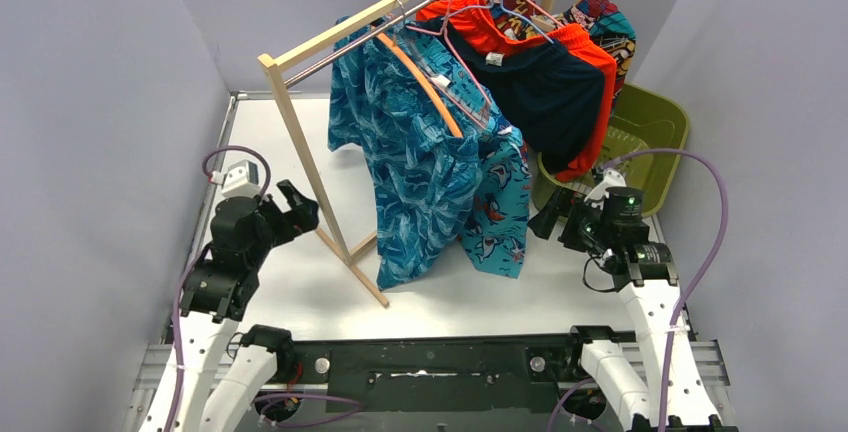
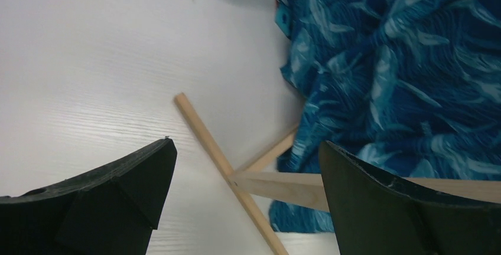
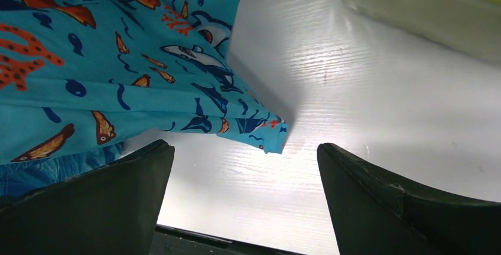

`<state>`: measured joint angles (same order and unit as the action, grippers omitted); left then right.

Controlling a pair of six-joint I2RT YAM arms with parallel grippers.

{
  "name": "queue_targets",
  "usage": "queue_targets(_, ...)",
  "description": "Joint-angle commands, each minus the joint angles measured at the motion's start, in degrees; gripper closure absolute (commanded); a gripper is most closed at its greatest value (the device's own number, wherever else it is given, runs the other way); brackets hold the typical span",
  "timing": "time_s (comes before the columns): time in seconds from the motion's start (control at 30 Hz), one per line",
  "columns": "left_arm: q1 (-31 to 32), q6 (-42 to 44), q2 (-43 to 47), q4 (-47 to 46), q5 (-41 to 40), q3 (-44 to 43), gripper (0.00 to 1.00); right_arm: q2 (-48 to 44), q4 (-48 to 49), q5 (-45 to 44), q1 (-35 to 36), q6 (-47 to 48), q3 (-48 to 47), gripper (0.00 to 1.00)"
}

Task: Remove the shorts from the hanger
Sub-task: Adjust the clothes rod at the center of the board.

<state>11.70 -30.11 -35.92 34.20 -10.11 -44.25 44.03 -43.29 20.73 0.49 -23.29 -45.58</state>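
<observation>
Five shorts (image 1: 420, 162), one rack (image 1: 300, 137), one basket (image 1: 665, 122)

White matte tabletop (image 1: 290, 292), faint grain, fills the centre of the top view. Light wooden clothes rack (image 1: 300, 142) stands on it; its foot slat (image 2: 224, 166) lies flat, lower centre. Teal leaf-print shorts (image 2: 384, 60) hang down just beside that foot, contact with the surface unclear. Olive-green plastic basket (image 1: 665, 117) sits upper right. Black mounting plate (image 1: 430, 362) runs along the bottom edge
</observation>
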Motion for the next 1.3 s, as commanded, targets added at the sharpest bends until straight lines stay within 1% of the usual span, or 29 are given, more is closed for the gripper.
queue_targets(0.0, -0.54, -6.56, -1.71, -3.7, 20.67, 0.47, 0.07, -1.83, 6.24, 3.06, 0.89, -3.77, 1.23, 0.02)
queue_targets(0.13, -0.4, -10.53, -3.15, -6.25, 34.13, 3.37, 0.07, -1.76, 7.5, 2.4, 1.11, -5.56, 1.38, 0.02)
queue_targets(0.2, 0.2, -13.2, -3.31, -8.45, 38.31, 5.44, 0.07, -1.47, 7.84, 2.14, 1.24, -6.4, 0.95, 0.02)
queue_targets(0.27, 0.83, -14.26, -2.9, -7.26, 37.35, 6.27, 0.07, -1.34, 8.07, 1.61, 1.25, -6.95, 0.5, 0.02)
queue_targets(0.37, 1.17, -14.78, -1.01, -3.53, 31.06, 4.84, 0.07, -1.77, 8.81, 2.37, 1.31, -7.1, 0.79, 0.02)
queue_targets(0.43, 1.34, -14.58, 0.26, -1.84, 27.22, 3.64, 0.07, -1.8, 10.81, 8.06, 1.37, -6.15, 1.97, 0.02)
queue_targets(0.5, 1.45, -13.93, 0.91, -1.03, 25.49, 2.61, 0.07, -1.35, 12.53, 14.29, 2.42, -6.46, 3.4, 0.02)
queue_targets(0.53, 1.48, -13.36, 1.0, -0.47, 24.46, 1.86, 0.07, -1.66, 13.97, 16.27, 4.11, -7.11, 4.79, 0.02)
queue_targets(0.57, 1.45, -13.03, 1.19, 0.75, 22.6, 0.8, 0.07, -2.27, 14.7, 15.78, 6.39, -7.77, 5.73, 0.02)
queue_targets(0.67, 1.49, -12.66, 2.92, 3.82, 16.17, -1.08, 0.07, -6.41, 13.42, 4.8, 16.76, -8.79, 7.54, 0.02)
queue_targets(0.7, 1.55, -12.53, 3.79, 4.46, 14.0, -1.53, 0.07, -7.52, 12.95, 2.71, 19.5, -8.89, 8.06, 0.02)
queue_targets(0.77, 1.5, -12.33, 5.66, 5.41, 10.3, -2.07, 0.07, -7.88, 11.28, -0.04, 23.45, -10.21, 8.32, 0.01)
queue_targets(0.83, 1.51, -12.39, 7.17, 5.62, 7.44, -2.31, 0.07, -7.19, 11.4, 0.64, 26.36, -12.07, 9.52, 0.01)
queue_targets(0.9, 1.54, -12.17, 8.05, 5.54, 6.51, -2.43, 0.07, -7.3, 10.89, -0.48, 29.64, -13.89, 10.77, 0.03)
queue_targets(0.97, 1.44, -11.7, 8.31, 5.94, 6.04, -2.68, 0.07, -8.01, 9.25, -4.3, 33.36, -15.23, 11.52, 0.05)
queue_targets(1.07, 1.52, -11.04, 8.63, 6.15, 4.56, -2.64, 0.07, -7.78, 10.12, -3.18, 38.54, -15.95, 13.03, 0.06)
queue_targets(1.13, 1.54, -10.94, 9.25, 5.61, 3.42, -2.31, 0.07, -6.94, 12.92, -3.58, 43.73, -17.03, 14.67, 0.09)
queue_targets(1.27, 1.48, -11.24, 10.91, 4.35, 1.17, -1.82, 0.07, -4.22, 18.15, -14.27, 57.59, -19.17, 16.6, 0.11)
